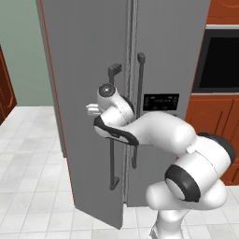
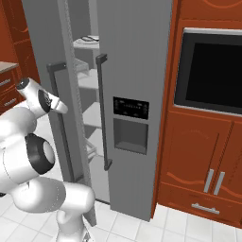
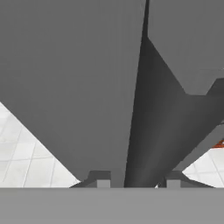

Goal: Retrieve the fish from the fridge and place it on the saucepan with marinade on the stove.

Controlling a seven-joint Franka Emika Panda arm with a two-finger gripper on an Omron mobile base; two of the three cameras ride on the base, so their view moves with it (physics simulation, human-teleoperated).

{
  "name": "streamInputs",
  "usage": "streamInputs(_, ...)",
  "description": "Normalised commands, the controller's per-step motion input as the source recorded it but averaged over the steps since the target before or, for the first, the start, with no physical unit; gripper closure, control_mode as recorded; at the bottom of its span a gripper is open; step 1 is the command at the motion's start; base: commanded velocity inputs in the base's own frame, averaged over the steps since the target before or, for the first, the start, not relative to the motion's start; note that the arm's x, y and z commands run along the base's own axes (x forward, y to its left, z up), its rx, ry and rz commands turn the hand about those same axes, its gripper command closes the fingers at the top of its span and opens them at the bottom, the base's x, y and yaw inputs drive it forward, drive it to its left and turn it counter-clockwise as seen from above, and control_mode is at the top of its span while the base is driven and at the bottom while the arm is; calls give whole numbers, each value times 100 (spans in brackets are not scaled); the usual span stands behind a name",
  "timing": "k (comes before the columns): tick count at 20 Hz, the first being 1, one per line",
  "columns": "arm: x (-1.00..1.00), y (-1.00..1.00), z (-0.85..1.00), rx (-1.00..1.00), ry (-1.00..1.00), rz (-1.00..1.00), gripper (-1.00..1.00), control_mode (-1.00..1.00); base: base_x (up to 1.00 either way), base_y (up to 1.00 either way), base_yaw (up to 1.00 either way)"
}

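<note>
Place: a home kitchen, rendered.
Main appliance: a tall grey side-by-side fridge (image 2: 127, 71) with long dark vertical handles and a dispenser panel (image 2: 131, 124) set into its right door.
Fridge interior: the left door stands ajar, showing pale shelves (image 2: 90, 78); something dark lies on the top one, possibly a dish, too small to tell.
Built-in: a black wall oven (image 2: 211, 75) set in the cabinetry beside the fridge.
Cabinets: reddish-brown wooden doors (image 2: 201, 156) with silver bar handles and a drawer below.
Floor: pale square tiles (image 1: 32, 158).
Wall: muted green (image 1: 21, 51) left of the fridge.
</note>
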Motion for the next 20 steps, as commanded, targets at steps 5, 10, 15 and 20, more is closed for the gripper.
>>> streamInputs(5, -17, 98, 0, 3, 10, 0, 100, -100, 0, 0, 0)
streamInputs(10, -2, 100, -1, 5, 12, 0, 100, -100, 0, 0, 0)
streamInputs(15, -3, 100, -14, 4, 9, 0, 100, -100, 0, 0, 0)
streamInputs(20, -6, 100, -23, 3, 8, 0, 100, -100, 0, 0, 0)
